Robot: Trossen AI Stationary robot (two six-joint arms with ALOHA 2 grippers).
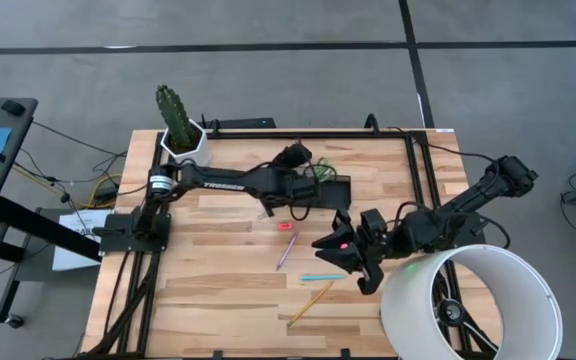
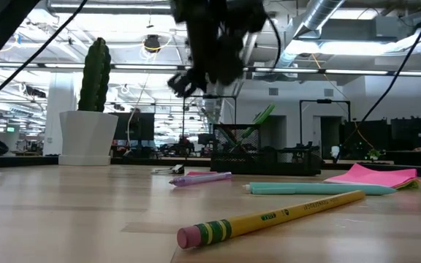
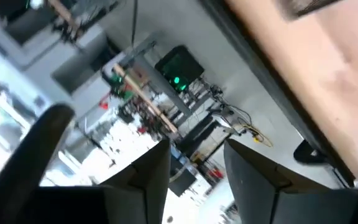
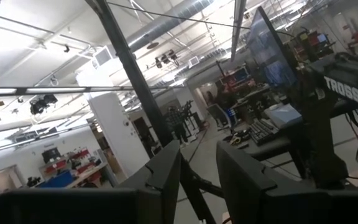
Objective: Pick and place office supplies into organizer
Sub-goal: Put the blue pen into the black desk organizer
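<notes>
Organizer [image 1: 330,190], the black compartment tray, sits at the far side of the worktop [image 1: 218,290], with green scissors [image 2: 258,121] showing upright in it in the low view. Left gripper [image 1: 303,160] is moving fast, well above the organizer's edge nearest the cactus [image 1: 173,112]; its fingers [image 3: 148,180] are spread with a clear gap and nothing between them, so I judge a drop has just been made there.

Right gripper [image 1: 353,255] waits on the near side of the organizer, beside the white lampshade [image 1: 468,305]. Its fingers [image 4: 166,174] stand slightly apart with nothing pinched.

Items not yet in the organizer, all on its near side:
- a small pink eraser [image 1: 285,226], closest to it
- a purple pen [image 1: 287,251]
- a teal pen [image 1: 323,277]
- a yellow pencil [image 1: 311,302], farthest out
- a pink sticky-note pad [image 2: 371,176], lying under the right gripper in the high view

Risks, as judgement:
- The left arm's cabling hangs over the organizer; a careless lift away could snag the scissors or drag the light tray
- Pens and pencil are round and thin; a shallow pinch may roll them or let them pivot in the fingers
- The right gripper is close to the sticky pad and teal pen, so any sweep could scatter them
- Both arms share the space near the organizer, so a collision is possible if they move together
- The lampshade crowds the right arm's reach
</notes>
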